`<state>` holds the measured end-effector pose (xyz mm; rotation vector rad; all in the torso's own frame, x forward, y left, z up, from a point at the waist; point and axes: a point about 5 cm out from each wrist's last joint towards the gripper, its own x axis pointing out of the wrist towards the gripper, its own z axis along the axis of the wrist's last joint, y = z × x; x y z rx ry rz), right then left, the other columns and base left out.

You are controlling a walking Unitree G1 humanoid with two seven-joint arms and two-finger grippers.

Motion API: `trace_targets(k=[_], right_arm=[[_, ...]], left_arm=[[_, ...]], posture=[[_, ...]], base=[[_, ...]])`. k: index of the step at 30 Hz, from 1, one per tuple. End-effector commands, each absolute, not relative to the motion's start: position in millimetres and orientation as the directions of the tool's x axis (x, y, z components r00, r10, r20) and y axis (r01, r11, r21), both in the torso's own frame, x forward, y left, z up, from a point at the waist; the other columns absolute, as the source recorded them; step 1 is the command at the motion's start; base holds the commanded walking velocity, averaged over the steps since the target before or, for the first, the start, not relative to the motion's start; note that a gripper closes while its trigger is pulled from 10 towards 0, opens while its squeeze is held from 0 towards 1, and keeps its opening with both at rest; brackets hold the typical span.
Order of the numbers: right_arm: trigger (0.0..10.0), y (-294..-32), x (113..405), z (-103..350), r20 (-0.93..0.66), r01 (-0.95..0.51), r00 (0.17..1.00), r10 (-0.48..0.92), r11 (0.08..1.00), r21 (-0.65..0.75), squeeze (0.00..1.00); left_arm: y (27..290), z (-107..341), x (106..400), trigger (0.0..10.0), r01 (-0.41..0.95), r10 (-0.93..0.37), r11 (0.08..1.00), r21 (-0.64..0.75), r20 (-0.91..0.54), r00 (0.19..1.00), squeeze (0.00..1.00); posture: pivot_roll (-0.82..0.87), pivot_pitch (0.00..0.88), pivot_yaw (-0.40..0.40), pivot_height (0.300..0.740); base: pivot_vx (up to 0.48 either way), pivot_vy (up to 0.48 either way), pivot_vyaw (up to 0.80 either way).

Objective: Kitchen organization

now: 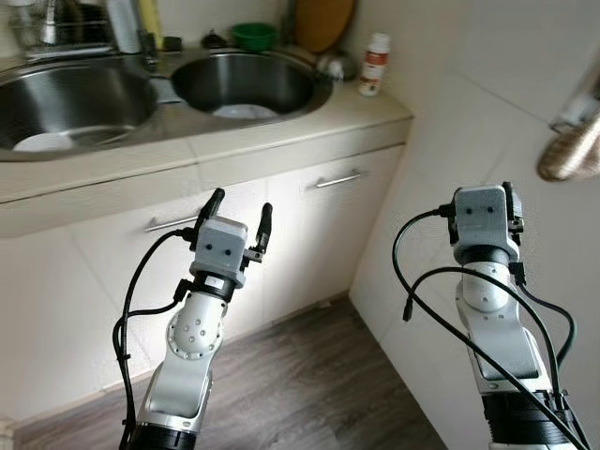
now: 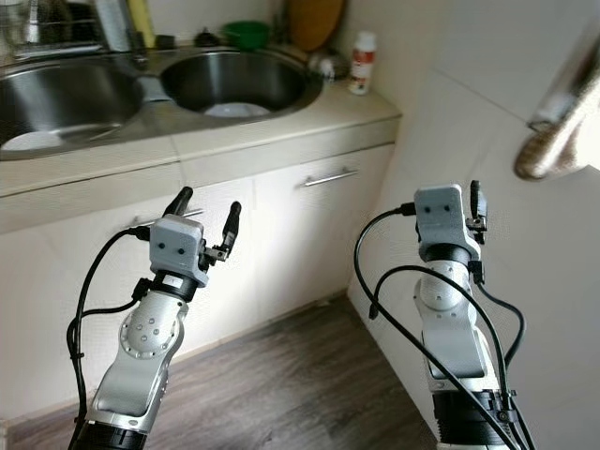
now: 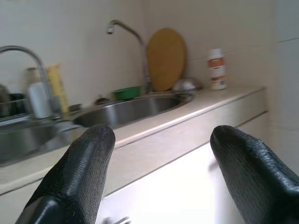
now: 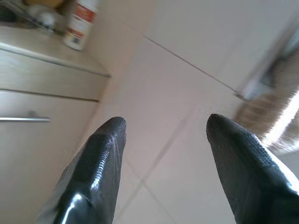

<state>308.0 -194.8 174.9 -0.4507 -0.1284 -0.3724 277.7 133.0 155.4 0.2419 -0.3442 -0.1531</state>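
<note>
Both arms are raised before the cabinet doors, apparently in readiness; the left gripper (image 1: 240, 220) is released and grasps nothing, as is the right gripper (image 4: 163, 154); the double sink (image 1: 169, 91) is on the bench (image 1: 281, 131), a white bottle (image 1: 374, 64) near the wall.

I have both silver arms raised in front of me, forearms angled up and away, cables looping beside each. My left gripper (image 1: 240, 217) points up and far, its two black fingers (image 3: 77, 175) spread apart and holding nothing. My right gripper (image 4: 163, 154) sits off to the right at about the same height, fingers likewise parted and empty.
</note>
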Motion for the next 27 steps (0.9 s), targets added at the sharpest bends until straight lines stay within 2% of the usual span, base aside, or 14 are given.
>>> trace_targets(k=[1, 9, 27], right_arm=[[10.0, -203, 307, 172, 0.191, 0.409, 0.913, -0.361, 0.809, -0.423, 0.00], [10.0, -201, 303, 170, 0.169, 0.386, 0.922, -0.347, 0.818, -0.426, 0.00], [10.0, -211, 261, 157, 0.097, 0.362, 0.928, -0.360, 0.810, -0.462, 0.00]], left_arm=[[130, 155, 278, 10.0, 0.118, -0.201, 0.956, 0.267, 0.308, 0.930, 0.00], [128, 153, 278, 10.0, 0.127, -0.210, 0.954, 0.272, 0.303, 0.930, 0.00], [126, 150, 279, 10.0, 0.154, -0.237, 0.947, 0.283, 0.291, 0.927, 0.00]], posture=[[0.09, 0.000, -0.071, 0.740], [0.08, 0.000, -0.067, 0.740], [0.04, 0.000, -0.034, 0.740]], base=[[0.000, 0.000, -0.80], [0.000, 0.000, -0.80], [0.000, 0.000, -0.80]])
